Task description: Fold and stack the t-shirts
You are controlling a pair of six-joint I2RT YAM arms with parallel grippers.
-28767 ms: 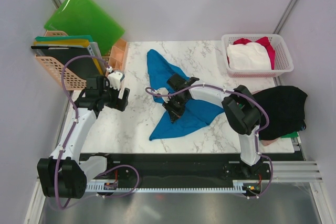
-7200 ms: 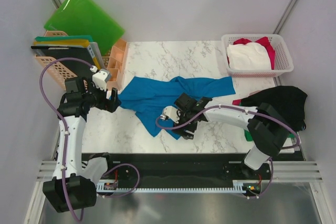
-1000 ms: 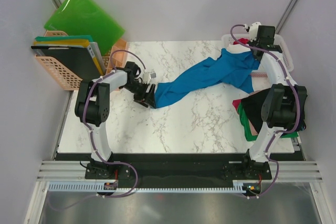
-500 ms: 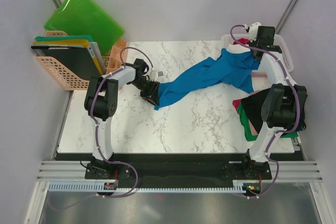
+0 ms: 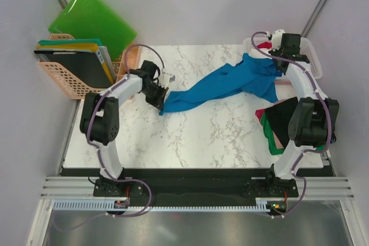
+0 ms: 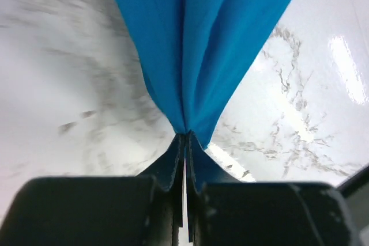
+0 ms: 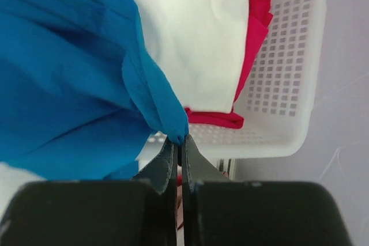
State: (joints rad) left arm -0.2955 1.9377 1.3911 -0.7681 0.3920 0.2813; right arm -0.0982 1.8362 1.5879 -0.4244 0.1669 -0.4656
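Looks like the spreading-out step, before any fold. Pinching one end of the blue t-shirt [image 5: 225,84] with the left gripper [image 5: 159,97], jaws squeezed tight on the cloth, low over the marble table [image 5: 202,142]. Pinching the other end with the right gripper [image 5: 278,63], jaws squeezed tight too, up by the white basket [image 5: 313,67]. Stretched in a bunched strip between the two, across the far half of the table. Next, probably: pull apart gently, untwist, lay flat. Calls for a soft pull, not a tug, to avoid slipping out.
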